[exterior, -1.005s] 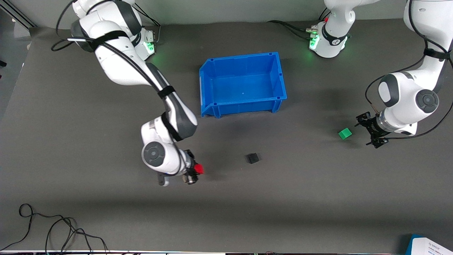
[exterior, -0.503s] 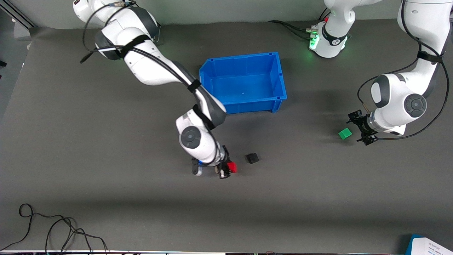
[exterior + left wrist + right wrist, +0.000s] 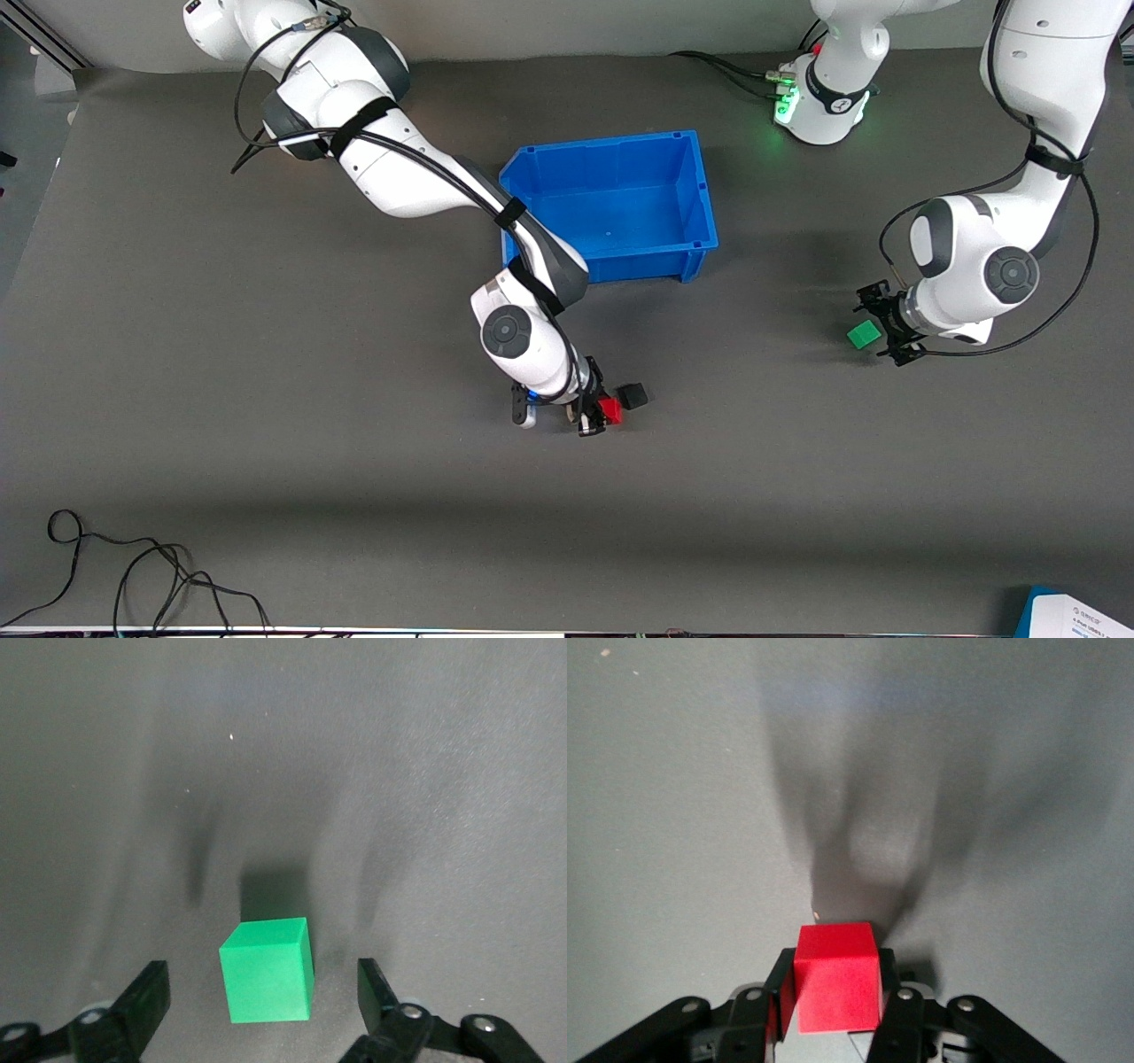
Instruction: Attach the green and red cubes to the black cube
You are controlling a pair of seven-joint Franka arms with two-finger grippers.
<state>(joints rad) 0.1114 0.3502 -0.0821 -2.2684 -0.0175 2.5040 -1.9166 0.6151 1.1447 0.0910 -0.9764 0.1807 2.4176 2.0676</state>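
**Red cube held beside black cube; green cube between spread fingers**

While the right gripper (image 3: 595, 415) clamps the red cube (image 3: 609, 409) between its closed fingers, that cube sits just beside the black cube (image 3: 632, 395), about mid-table, nearer the front camera than the blue bin (image 3: 700, 190). Toward the left arm's end of the table, the left gripper (image 3: 886, 326) is spread wide around the green cube (image 3: 863, 334), its fingers (image 3: 146, 997) apart from the cube's sides.

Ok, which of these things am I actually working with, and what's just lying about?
In the job:
red cube, clamped in right gripper
black cube
green cube, between open left gripper fingers

Lying about:
blue bin
cables
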